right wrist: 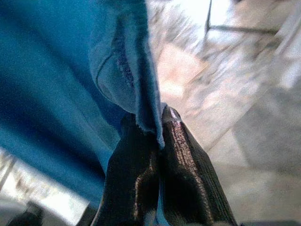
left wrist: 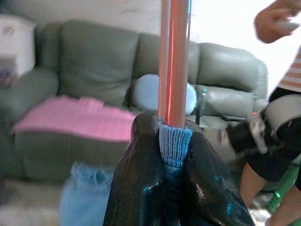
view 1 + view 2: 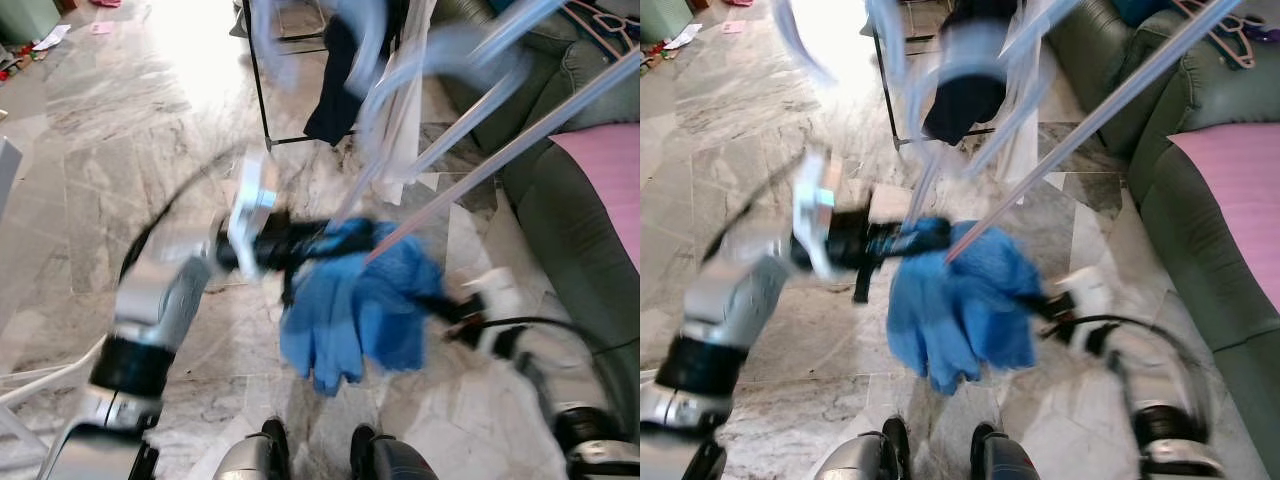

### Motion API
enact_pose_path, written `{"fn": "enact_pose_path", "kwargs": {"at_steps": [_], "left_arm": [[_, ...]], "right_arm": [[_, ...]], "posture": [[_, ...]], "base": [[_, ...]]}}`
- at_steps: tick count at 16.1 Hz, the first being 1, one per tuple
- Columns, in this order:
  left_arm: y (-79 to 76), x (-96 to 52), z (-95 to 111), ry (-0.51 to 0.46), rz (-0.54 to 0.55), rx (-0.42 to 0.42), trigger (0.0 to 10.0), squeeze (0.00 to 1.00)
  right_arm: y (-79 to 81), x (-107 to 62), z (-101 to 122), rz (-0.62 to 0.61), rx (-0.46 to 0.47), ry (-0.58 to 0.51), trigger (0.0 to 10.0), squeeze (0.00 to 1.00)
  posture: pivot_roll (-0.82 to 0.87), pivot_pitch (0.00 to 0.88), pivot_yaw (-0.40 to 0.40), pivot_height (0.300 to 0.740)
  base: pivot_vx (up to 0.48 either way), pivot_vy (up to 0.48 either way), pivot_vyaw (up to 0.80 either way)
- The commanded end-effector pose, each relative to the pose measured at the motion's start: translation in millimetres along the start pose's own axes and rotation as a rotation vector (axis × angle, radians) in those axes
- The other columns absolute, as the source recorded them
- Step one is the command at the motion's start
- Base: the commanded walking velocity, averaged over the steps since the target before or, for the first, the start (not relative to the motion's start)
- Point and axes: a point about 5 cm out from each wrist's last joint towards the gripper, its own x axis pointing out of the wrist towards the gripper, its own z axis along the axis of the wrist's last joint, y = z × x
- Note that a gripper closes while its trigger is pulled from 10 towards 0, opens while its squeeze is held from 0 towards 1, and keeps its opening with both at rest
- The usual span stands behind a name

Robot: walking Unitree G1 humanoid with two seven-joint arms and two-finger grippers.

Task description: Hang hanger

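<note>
The left tool (image 3: 300, 243) is seen closed on a fold of blue knit garment (image 3: 365, 300), with its fingers (image 2: 141, 179) pinched together and a ribbed blue edge squeezed between them; directly past the fingertips a thin reddish rail (image 2: 173, 61) runs on, so the rail's long axis is judged roughly in line with this tool's reach. In the head views the rail (image 3: 500, 165) is seen slanting up and away from the garment toward the right, one of several pale bars blurred by motion. The garment is bunched between the two tools, hanging below both; no hanger shape can be made out under it, so whether one is inside cannot be told. The right tool (image 3: 448, 308) is seen on the garment's far side from the left tool, its fingers (image 1: 141, 179) clamped on a blue hem, with marble floor (image 1: 225, 94) beyond. The left arm is raised with the forearm angled up and inward, the right arm bent low and reaching inward. The left tool is judged nearer the rail, so the coming move likely hinges on lifting the garment's left end up along that rail. A green sofa (image 2: 94, 61), a pink cloth (image 2: 75, 122) and a person's hand (image 2: 275, 21) are seen beyond the left tool.
</note>
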Motion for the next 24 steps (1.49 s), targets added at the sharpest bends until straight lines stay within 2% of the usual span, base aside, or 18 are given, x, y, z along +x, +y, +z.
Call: {"fn": "enact_pose_path", "kwargs": {"at_steps": [1, 2, 4, 7, 11, 14, 16, 19, 22, 24], "left_arm": [[0.7, -8.8, -18, 0.021, 0.051, 0.001, 10.0, 0.00], [0.6, -10.2, -22, 0.026, 0.060, -0.006, 10.0, 0.00], [-0.5, -17.6, -46, 0.055, 0.118, -0.036, 10.0, 0.00], [-3.2, -28.4, -71, 0.106, 0.179, -0.030, 10.0, 0.00], [-7.1, -44.8, -99, 0.163, 0.299, 0.000, 10.0, 0.00], [-9.0, -65.5, -114, 0.232, 0.434, 0.039, 10.0, 0.00], [-11.8, -77.9, -121, 0.274, 0.494, 0.055, 10.0, 0.00], [-17.2, -96.1, -123, 0.335, 0.559, 0.137, 10.0, 0.00], [-23.9, -99.3, -125, 0.356, 0.555, 0.200, 10.0, 0.00], [-29.2, -94.3, -126, 0.342, 0.518, 0.238, 10.0, 0.00]], "right_arm": [[-2.8, -6.0, 17, 0.018, -0.026, -0.066, 0.0, 0.00], [-2.9, -6.8, 20, 0.021, -0.035, -0.073, 0.0, 0.00], [-0.7, -9.2, 39, 0.050, -0.051, -0.132, 0.0, 0.00], [0.8, -12.0, 61, 0.052, -0.052, -0.208, 0.0, 0.00], [4.8, -18.2, 79, 0.052, -0.045, -0.251, 0.0, 0.00], [1.4, -27.6, 95, 0.042, -0.032, -0.294, 0.0, 0.00], [1.1, -32.6, 100, 0.039, -0.033, -0.293, 0.0, 0.00], [-7.2, -39.4, 106, -0.014, -0.039, -0.293, 0.0, 0.00], [-15.3, -33.2, 109, -0.108, -0.042, -0.270, 0.0, 0.00], [-19.4, -21.5, 111, -0.164, 0.017, -0.259, 0.0, 0.00]], "posture": [[-0.15, 0.232, 0.014, 0.740], [-0.15, 0.232, 0.014, 0.740], [-0.17, 0.226, 0.012, 0.740], [-0.19, 0.218, 0.010, 0.740], [-0.19, 0.206, 0.003, 0.740], [-0.20, 0.197, -0.002, 0.740], [-0.20, 0.195, -0.002, 0.740], [-0.21, 0.195, -0.007, 0.740], [-0.21, 0.196, -0.007, 0.740], [-0.21, 0.198, -0.005, 0.740]], "base": [[0.000, 0.000, 0.00], [0.000, 0.000, 0.00], [0.000, 0.000, 0.00], [0.000, 0.000, 0.00], [0.000, 0.000, 0.00], [0.000, 0.000, 0.00], [0.000, 0.000, 0.00], [0.000, 0.000, 0.00], [0.000, 0.000, 0.00], [0.000, 0.000, 0.00]]}}
